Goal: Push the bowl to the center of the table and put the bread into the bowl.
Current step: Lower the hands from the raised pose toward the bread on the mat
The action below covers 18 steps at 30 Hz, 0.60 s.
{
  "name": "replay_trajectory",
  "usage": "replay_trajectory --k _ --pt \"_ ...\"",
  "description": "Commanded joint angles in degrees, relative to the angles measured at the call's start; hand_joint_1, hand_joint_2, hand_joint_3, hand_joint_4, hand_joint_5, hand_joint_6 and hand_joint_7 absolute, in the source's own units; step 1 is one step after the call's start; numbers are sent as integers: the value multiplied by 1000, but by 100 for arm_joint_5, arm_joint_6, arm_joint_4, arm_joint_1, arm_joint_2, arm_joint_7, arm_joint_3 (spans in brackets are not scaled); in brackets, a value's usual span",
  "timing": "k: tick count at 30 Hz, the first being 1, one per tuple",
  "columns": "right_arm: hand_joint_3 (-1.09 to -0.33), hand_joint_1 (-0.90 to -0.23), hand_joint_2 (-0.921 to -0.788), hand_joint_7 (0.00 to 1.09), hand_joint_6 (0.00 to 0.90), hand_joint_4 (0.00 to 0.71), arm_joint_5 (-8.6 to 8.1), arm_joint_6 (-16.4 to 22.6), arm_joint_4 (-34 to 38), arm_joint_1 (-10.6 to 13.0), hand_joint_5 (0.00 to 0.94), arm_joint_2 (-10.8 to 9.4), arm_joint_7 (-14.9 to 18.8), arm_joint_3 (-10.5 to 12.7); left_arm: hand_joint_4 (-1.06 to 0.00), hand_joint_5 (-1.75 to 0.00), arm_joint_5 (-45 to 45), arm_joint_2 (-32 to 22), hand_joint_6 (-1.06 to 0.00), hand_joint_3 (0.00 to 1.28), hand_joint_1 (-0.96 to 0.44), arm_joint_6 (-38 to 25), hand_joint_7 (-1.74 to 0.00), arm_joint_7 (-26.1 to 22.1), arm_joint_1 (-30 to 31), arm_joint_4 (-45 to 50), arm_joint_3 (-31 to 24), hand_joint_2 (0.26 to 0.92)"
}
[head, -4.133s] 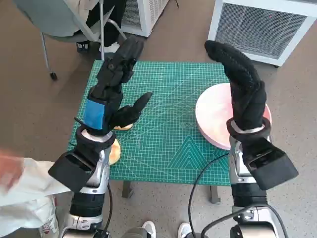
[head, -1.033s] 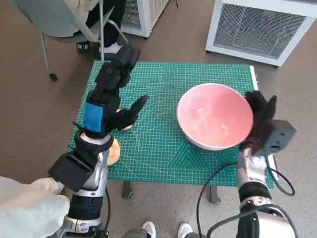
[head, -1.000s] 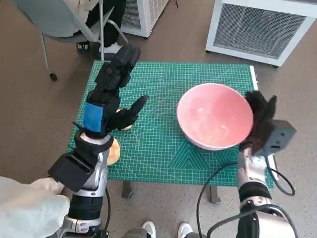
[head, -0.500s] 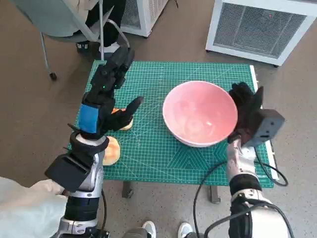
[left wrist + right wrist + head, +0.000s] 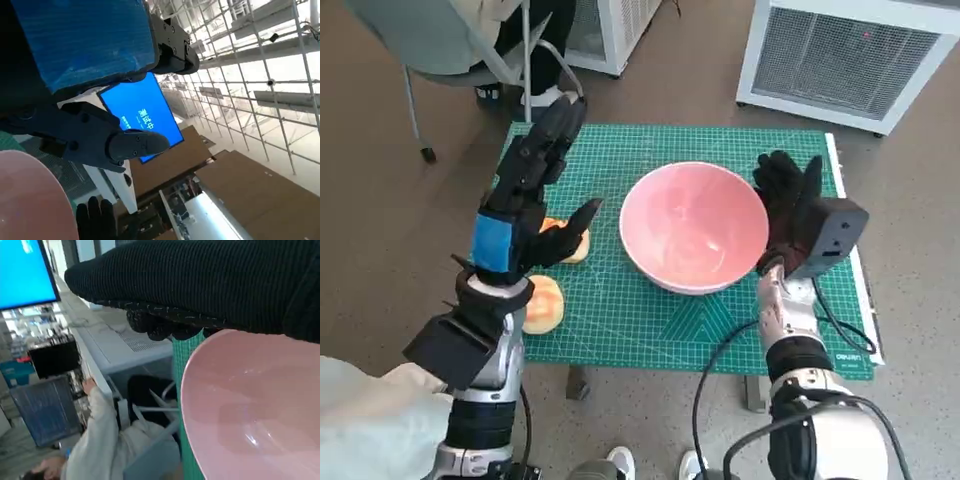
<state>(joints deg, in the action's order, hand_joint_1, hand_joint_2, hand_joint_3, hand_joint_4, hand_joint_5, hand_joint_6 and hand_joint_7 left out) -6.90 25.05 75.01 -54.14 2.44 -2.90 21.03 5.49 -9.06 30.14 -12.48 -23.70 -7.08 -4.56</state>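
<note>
Bowl (image 5: 695, 225), smooth pink, round, upright mid-counter (image 5: 660, 325); my right hand (image 5: 790, 205) flat against its right rim. Left hand (image 5: 535, 190) spread, empty, above two rounded tan bread (image 5: 542, 303) pieces, left.

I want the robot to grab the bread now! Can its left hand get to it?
Probably yes. The left hand hovers open right above the bread on the mat, with nothing between them. The bowl sits off to the side, out of its way.
</note>
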Motion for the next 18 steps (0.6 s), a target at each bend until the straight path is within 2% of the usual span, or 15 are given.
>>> replay_trajectory --k 1,6,10,14,16,18 --pt "-841 -454 -921 663 50 301 71 34 41 16 7 119 -6 -56 -340 0 130 -178 -360 348 -353 187 -114 -116 112 -74 -150 921" --pt "-829 -464 -921 663 46 293 240 456 -83 -13 2 221 -162 -231 -330 0 -31 -522 -372 345 -364 354 -89 -188 87 -392 -325 921" --pt "-821 -479 -921 662 43 290 320 934 -254 -37 1 281 -149 -353 -314 0 -775 -1179 -376 352 -380 416 -78 -64 -9 -685 -446 921" --pt "-809 -507 -921 662 41 299 455 1627 -552 -4 6 350 -2 -558 -290 0 -1614 -1954 -374 319 -410 289 -67 22 -166 -923 -443 921" --pt "-806 -515 -921 664 43 307 475 1941 -728 31 9 381 134 -655 -278 -1 -1832 -2204 -371 290 -421 201 -61 -4 -254 -1016 -389 921" --pt "-804 -521 -921 668 48 315 435 2314 -1009 111 13 394 416 -753 -264 -2 -2016 -2439 -365 245 -427 75 -54 -72 -366 -1110 -307 921"
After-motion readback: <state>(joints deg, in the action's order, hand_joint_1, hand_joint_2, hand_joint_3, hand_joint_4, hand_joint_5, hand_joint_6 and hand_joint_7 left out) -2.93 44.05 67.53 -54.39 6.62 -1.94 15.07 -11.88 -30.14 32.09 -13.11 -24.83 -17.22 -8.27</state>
